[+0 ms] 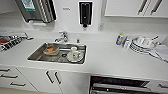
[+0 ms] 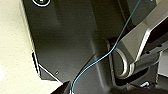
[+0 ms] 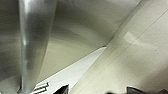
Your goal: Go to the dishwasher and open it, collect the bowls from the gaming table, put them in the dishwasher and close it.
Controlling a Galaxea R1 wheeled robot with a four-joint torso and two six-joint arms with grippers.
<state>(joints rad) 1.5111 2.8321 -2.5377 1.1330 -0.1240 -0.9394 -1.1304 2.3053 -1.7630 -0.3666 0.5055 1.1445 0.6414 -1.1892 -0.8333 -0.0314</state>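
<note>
Facing sink [image 1: 37, 56]; dishwasher [image 1: 120, 85] open — lower right.

The left arm's dark plate [image 2: 72, 42] and grey jointed bar [image 2: 135, 47] hang over pale floor, a thin blue cable [image 2: 105, 56] looping across them. Dark finger tips [image 3: 62, 89] of the right gripper edge into the right wrist view; their spread is unclear.

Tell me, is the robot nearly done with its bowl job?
Not nearly. The dishwasher under the white counter looks already open, its dark inside and a rack showing at the head view's lower edge, so that step seems done. No task bowls are in sight here. Fetching them, loading them and closing the dishwasher are left.
</note>
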